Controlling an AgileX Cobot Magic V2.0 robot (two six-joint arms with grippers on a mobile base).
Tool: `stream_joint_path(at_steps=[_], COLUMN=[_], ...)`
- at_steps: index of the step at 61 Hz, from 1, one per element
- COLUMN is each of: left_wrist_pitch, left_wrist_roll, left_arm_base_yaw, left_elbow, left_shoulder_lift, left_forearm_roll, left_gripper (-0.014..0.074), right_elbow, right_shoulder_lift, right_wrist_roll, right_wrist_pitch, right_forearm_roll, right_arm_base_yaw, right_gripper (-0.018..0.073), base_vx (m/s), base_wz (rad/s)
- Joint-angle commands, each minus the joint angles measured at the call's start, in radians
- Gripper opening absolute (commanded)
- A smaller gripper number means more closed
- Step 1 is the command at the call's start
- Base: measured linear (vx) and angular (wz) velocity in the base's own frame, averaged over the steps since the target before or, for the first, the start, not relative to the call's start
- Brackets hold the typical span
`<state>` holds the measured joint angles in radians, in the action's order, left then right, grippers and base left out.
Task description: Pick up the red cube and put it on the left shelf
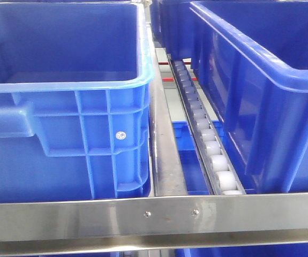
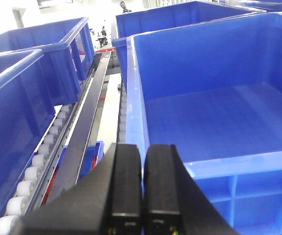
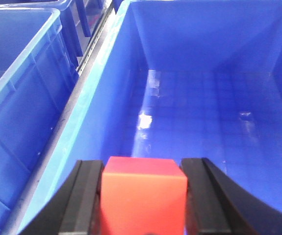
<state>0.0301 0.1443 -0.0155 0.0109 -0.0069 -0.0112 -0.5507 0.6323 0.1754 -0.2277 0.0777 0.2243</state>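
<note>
1. Red cube (image 3: 143,200) sits at 6 o'clock in the right wrist view, clamped between the two black fingers (image 3: 87,196) of the right gripper (image 3: 141,169).
2. Beyond it, toward 12 o'clock, opens the inside of a blue crate (image 3: 204,112); a second crate (image 3: 18,98) stands at 9 o'clock.
3. Left gripper (image 2: 142,186), at 6 o'clock in its own view, has its fingers pressed together with nothing between them, in line with a crate rim (image 2: 132,88); white rollers (image 2: 28,176) run at 8 o'clock.
4. Left shelf (image 1: 164,155) shows its steel front rail (image 1: 62,217) and two screws (image 1: 147,214) at 6 o'clock in the front view.
</note>
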Motion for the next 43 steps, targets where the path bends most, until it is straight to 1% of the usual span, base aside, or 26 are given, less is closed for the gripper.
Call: stream_joint_path(at_steps=[1,35,43], left_wrist_pitch=[-0.091,-0.091,-0.091], left_wrist_roll=[0.001,0.001,0.001], left_arm_base_yaw=[-0.005,-0.005,-0.005], left_elbow=[0.022,0.022,0.022], left_shoulder_lift=[0.007,0.007,0.007], left_forearm_roll=[-0.005,-0.005,-0.005], left_gripper=[0.0106,0.0106,0.0106], right_elbow=[-0.03,-0.03,-0.036], right_shoulder_lift=[-0.003,0.0,0.058], right_wrist_roll=[-0.005,-0.005,-0.005], right_wrist_pitch=[0.088,0.099,0.123], right_forearm_roll=[0.014,0.014,0.014], right_arm_base_yaw=[-0.005,-0.005,-0.005], right_gripper=[0.0059,0.0059,0.0059], base_vx=[0.0,0.0,0.03], base_wz=[0.0,0.0,0.15])
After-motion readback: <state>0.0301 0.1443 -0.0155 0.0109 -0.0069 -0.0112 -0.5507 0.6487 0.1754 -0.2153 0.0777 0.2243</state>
